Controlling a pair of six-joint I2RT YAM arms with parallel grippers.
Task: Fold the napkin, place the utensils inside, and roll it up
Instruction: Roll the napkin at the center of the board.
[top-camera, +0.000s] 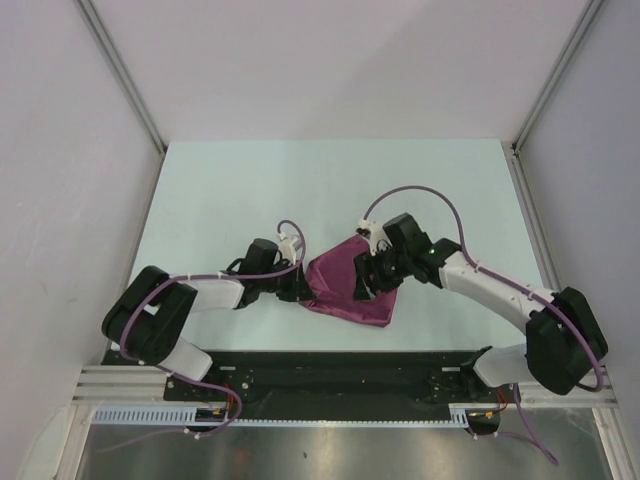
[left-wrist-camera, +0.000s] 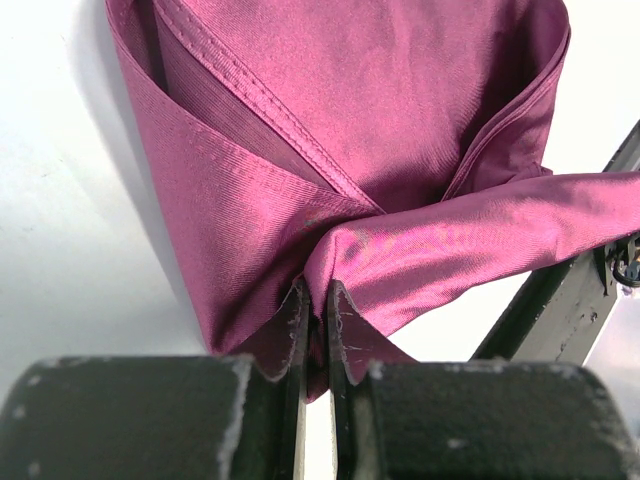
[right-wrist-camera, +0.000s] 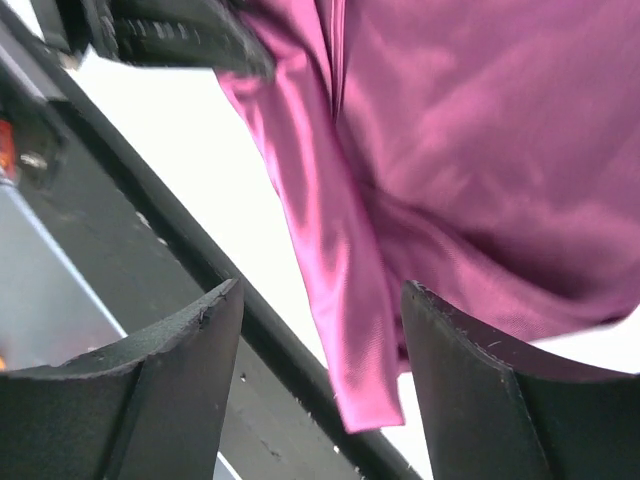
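Observation:
The maroon napkin (top-camera: 350, 290) lies bunched and partly folded near the front middle of the table. My left gripper (top-camera: 300, 285) is shut on its left corner; in the left wrist view the cloth (left-wrist-camera: 400, 150) is pinched between the two fingers (left-wrist-camera: 298, 330) and fans out beyond them. My right gripper (top-camera: 366, 278) hovers over the napkin's upper right part with its jaws open. In the right wrist view a loose fold of the napkin (right-wrist-camera: 340, 300) hangs between the spread fingers (right-wrist-camera: 200, 340) without being clamped. The utensils are hidden or out of view.
The black mounting rail (top-camera: 330, 375) runs along the table's near edge, just in front of the napkin, and shows as a dark bar (right-wrist-camera: 200, 260) in the right wrist view. Purple cables (top-camera: 410, 195) loop above both arms. White walls enclose the pale table (top-camera: 250, 190).

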